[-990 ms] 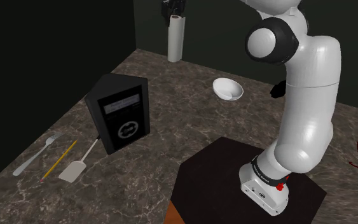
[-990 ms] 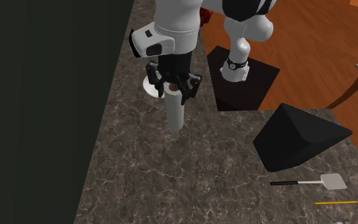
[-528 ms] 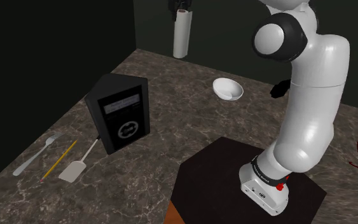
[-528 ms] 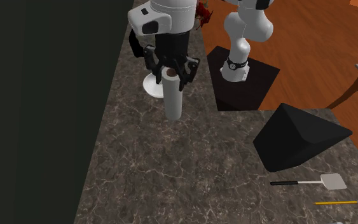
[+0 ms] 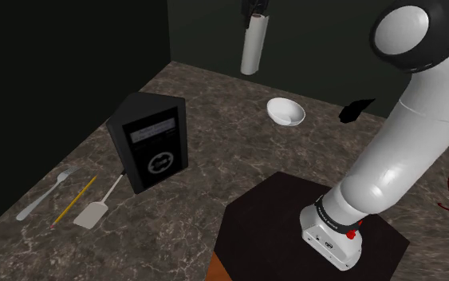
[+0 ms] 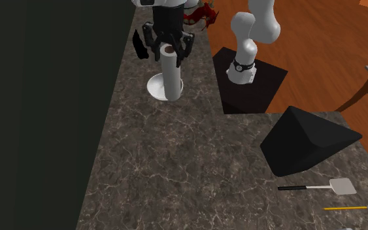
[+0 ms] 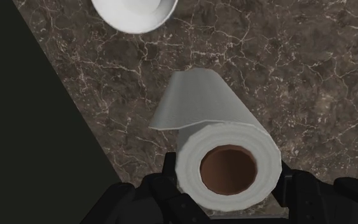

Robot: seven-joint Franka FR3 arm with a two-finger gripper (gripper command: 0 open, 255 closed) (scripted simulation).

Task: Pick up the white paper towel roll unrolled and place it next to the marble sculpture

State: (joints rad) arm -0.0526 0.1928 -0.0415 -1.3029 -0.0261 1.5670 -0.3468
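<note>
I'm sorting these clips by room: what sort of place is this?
Probably a kitchen counter in a house: a dark stone top carries a white bowl, a fork and a spatula, and the pincer holds a paper towel roll above it.

We're on the paper towel roll (image 7: 222, 137) now: soft, matt white paper, its loose sheet smooth, and a dull brown core that looks like cardboard. Clasped round it we see the gripper (image 7: 227, 183), flat matt black with no shine. Under it, the countertop (image 7: 311, 76) reads as dark brown stone, marbled with pale veins and barely any gloss. The bowl (image 5: 285, 112) looks smooth, plain white. We catch a glossy sheen on the white shell of the arm (image 5: 410, 136). The black box (image 5: 149, 140) is matt, the fork (image 5: 45, 194) looks like dull grey metal, and the floor (image 6: 319, 39) shows warm, smooth wood.
</note>
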